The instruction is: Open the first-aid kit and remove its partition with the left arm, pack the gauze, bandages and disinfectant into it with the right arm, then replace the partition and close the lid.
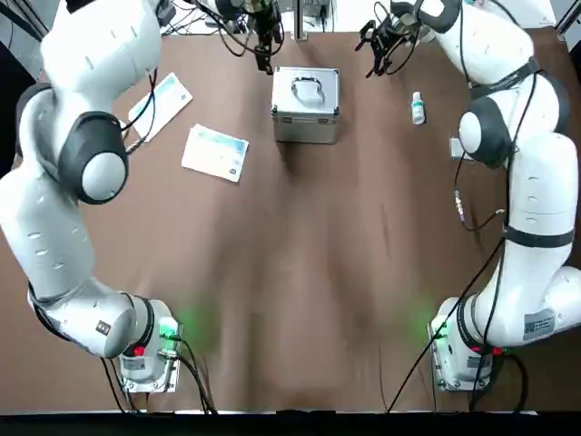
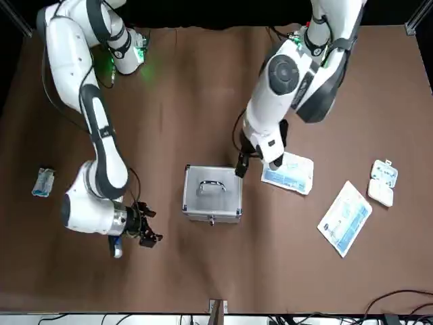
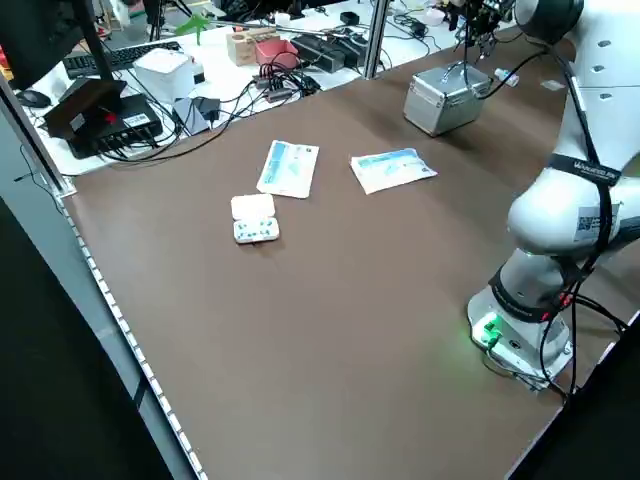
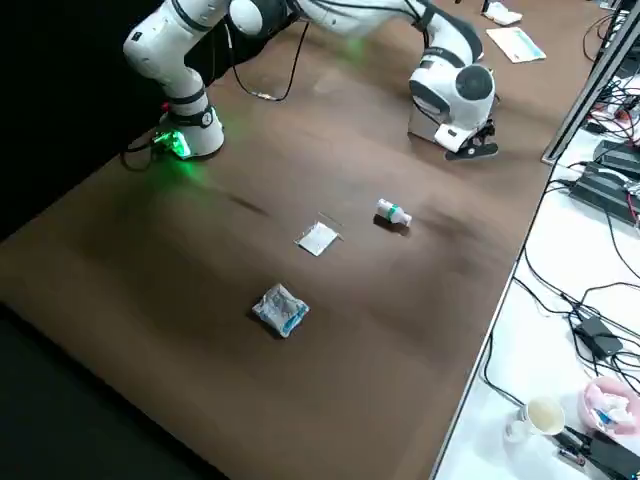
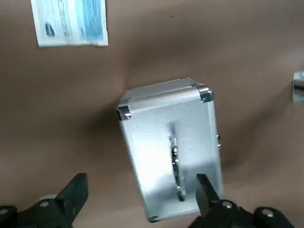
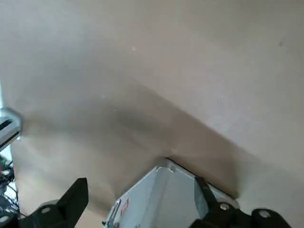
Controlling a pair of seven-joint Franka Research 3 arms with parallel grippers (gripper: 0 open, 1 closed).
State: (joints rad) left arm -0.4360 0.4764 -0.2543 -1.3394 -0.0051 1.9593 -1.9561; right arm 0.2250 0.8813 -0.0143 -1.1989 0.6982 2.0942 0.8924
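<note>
- Long flat white-and-blue packet [image 1: 160, 105]: lying near the desk's left edge, long axis diagonal.
- Flat white-and-blue pouch [image 1: 215, 153]: lying beside it toward the centre, slightly skewed.
- Left gripper [image 1: 263, 56]: hanging just beyond the case's far left corner; its black fingers [image 5: 72, 194] are standing wide apart in the left wrist view, gripping nothing.
- Silver aluminium first-aid case [image 1: 306, 103]: sitting closed near the desk's far edge, about midway along it, handle [image 2: 211, 186] on top. The handle is running across the desk, left to right, in the top view.
- Right gripper [image 1: 388, 44]: hovering off the case's far right corner, fingers spread, carrying nothing.
- Small white disinfectant bottle with a teal band [image 1: 418, 108]: lying right of the case, long axis toward the far edge.
- Small flat white packet [image 4: 317, 238]: lying near the right edge.
</note>
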